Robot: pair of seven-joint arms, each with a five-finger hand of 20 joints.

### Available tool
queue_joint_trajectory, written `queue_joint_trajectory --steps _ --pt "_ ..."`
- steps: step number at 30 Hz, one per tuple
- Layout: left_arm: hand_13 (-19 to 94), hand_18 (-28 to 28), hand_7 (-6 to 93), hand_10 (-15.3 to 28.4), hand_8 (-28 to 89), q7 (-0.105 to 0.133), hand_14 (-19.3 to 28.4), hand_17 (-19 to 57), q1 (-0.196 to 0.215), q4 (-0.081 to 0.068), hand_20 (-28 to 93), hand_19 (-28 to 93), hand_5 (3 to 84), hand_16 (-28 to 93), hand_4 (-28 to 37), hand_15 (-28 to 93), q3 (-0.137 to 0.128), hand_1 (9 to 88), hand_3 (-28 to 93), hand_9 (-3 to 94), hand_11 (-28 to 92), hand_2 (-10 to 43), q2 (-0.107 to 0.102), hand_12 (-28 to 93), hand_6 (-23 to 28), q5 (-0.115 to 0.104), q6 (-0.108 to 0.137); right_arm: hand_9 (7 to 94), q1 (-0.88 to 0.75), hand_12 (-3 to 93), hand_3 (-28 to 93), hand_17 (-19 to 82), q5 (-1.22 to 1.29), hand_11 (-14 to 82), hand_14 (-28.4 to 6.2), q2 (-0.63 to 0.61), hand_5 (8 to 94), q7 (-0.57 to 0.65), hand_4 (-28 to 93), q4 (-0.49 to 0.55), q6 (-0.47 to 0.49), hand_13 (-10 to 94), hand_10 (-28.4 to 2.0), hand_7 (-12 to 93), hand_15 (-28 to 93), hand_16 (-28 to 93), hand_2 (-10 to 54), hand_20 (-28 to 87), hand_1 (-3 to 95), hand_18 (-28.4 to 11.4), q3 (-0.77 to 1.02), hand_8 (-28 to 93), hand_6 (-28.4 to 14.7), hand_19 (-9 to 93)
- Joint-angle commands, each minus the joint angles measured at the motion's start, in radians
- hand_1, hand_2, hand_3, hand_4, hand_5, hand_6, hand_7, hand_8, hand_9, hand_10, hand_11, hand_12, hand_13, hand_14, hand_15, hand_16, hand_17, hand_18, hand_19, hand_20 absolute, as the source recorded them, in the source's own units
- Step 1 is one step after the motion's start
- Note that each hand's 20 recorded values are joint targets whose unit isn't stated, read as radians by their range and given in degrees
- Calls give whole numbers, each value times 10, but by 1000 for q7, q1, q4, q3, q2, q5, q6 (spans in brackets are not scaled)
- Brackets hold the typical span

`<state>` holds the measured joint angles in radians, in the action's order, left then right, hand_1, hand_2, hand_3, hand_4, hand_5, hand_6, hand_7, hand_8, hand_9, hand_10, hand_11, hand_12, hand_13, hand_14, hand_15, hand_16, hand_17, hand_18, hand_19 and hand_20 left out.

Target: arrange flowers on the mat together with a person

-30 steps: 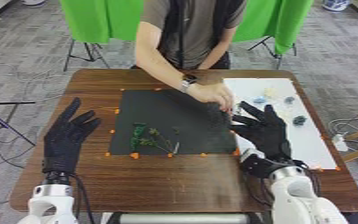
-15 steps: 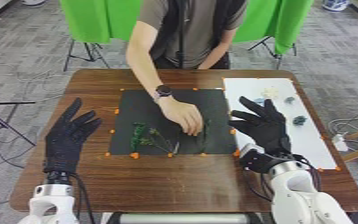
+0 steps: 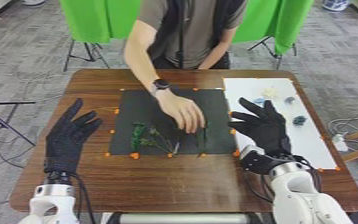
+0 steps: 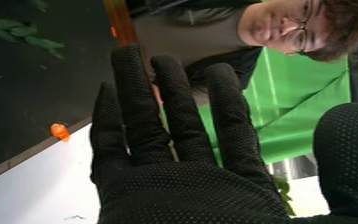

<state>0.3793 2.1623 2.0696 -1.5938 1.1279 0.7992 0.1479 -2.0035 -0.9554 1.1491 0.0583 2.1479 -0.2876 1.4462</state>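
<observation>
Person's hand over dark mat, fingertips nr green stem; R hand wide, over white sheet; L hand slightly open, over table.

My right hand is in a black glove with tiny dots all over. My fingers are straight, with small gaps between them, and my thumb sticks out well apart from them. Past my right hand I see the dark mat, and a stem with green leaves lies on it. Orange bits sit along the mat's edge. Just beside the mat is a white sheet. A person in a dull brown-grey shirt is across the table, with a bright green cloth behind.
</observation>
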Motion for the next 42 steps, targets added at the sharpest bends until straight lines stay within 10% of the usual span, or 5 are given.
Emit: queue_joint_trajectory --steps 1,11,17,30,42 --pt "295 249 117 183 -93 -8 242 -42 4 2 -23 630 320 -77 -283 473 4 193 725 369 237 107 6 108 59 -6 4 511 -12 144 701 31 -42 151 -213 -7 463 -4 -279 13 -16 392 -192 123 446 109 160 171 86 -216 -1 -120 -19 459" --pt "295 249 118 183 -93 -4 242 -42 7 8 -23 630 320 -78 -283 473 7 194 727 370 239 106 -3 107 59 -8 16 522 44 161 756 67 -357 218 -190 -95 430 127 -264 42 -266 443 -194 146 539 108 82 188 147 -223 -26 -124 -16 509" --pt "295 249 119 184 -94 -1 243 -42 6 11 -23 630 320 -78 -283 475 10 194 726 370 239 107 -8 107 58 -11 20 546 214 165 755 107 -778 280 -178 -159 432 535 -255 15 -373 491 -188 163 598 96 55 197 187 -227 -128 -130 -20 576" --pt "295 249 120 185 -94 25 243 -42 -4 11 -23 631 321 -79 -283 476 19 194 727 369 240 107 -22 106 60 -45 24 579 445 164 722 139 -1288 311 -177 -177 434 1036 -236 -125 -8 546 -197 153 629 91 33 190 241 -241 -304 -129 -24 635" --pt "296 249 118 186 -94 22 244 -42 -15 7 -25 633 322 -80 -283 479 22 198 725 371 244 110 -21 106 61 -47 23 590 566 166 705 151 -1307 299 -175 -145 413 1075 -228 -282 192 566 -205 127 635 94 10 161 275 -245 -421 -119 -15 663"
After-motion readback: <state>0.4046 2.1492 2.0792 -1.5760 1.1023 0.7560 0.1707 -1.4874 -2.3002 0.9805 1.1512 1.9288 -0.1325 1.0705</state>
